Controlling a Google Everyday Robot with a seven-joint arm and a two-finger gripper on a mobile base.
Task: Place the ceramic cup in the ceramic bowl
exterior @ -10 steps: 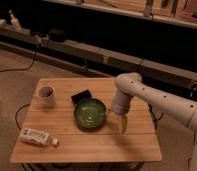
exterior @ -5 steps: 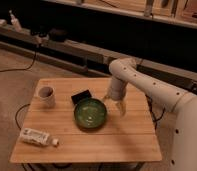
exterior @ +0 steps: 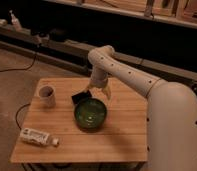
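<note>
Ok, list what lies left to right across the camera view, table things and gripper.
Ceramic cup → black block → gripper, hanging by the ceramic bowl's far rim. The white tube overlaps the cup's span and the bowl overlaps the block's, so both are left out.

Looks down at a slant from high up, close beside the robot's body (exterior: 174, 130) at the right edge, across the whole wooden table (exterior: 127, 131) toward dark shelving (exterior: 142, 35). Catches the gripper (exterior: 98, 91) mid-frame over the table's far side, jaws apart.
</note>
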